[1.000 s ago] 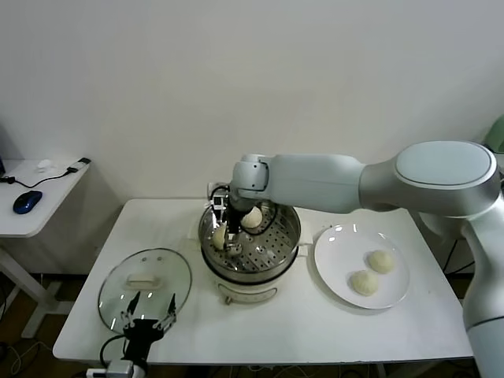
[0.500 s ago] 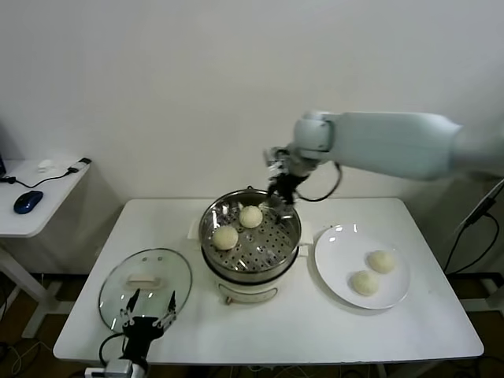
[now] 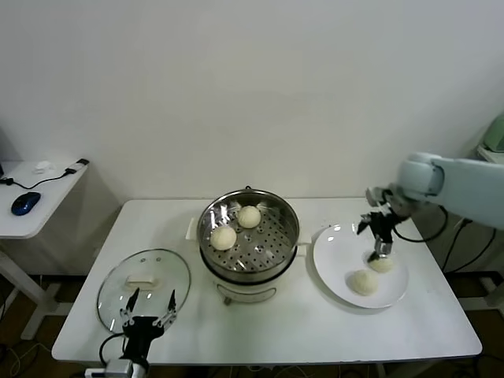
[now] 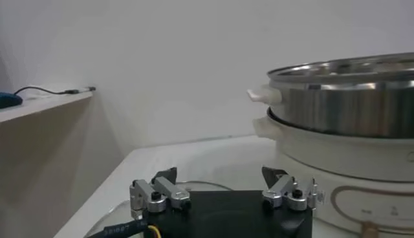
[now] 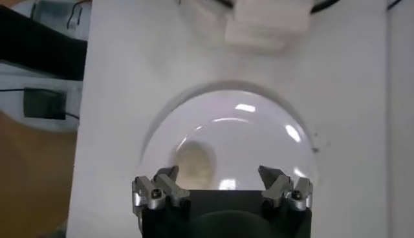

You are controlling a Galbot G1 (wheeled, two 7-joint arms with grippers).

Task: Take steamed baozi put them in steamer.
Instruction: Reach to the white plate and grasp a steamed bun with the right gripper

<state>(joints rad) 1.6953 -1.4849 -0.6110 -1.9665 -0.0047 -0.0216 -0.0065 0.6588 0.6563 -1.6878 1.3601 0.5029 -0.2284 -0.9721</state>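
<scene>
The steel steamer [image 3: 248, 256] stands mid-table and holds two baozi, one at the left [image 3: 224, 238] and one at the back [image 3: 250, 216]. Two more baozi, one farther [image 3: 383, 265] and one nearer [image 3: 364, 282], lie on the white plate [image 3: 335, 253] to its right. My right gripper [image 3: 380, 250] is open and empty, moving well above the plate. In the right wrist view the gripper [image 5: 219, 176] is over the plate [image 5: 259, 136], with one baozi [image 5: 194, 162] near one finger. My left gripper [image 3: 146, 321] is parked open at the table's front left. It is also seen open in its wrist view [image 4: 220, 174].
A round glass lid [image 3: 144, 279] lies flat at the front left, just beyond my left gripper. The left wrist view shows the steamer's side [image 4: 349, 97]. A side table with a blue mouse [image 3: 25, 201] stands off to the left.
My right gripper let go of a baozi in the steamer, rose out, and swung right over the plate. The steamer now holds two baozi. The left arm has not moved.
</scene>
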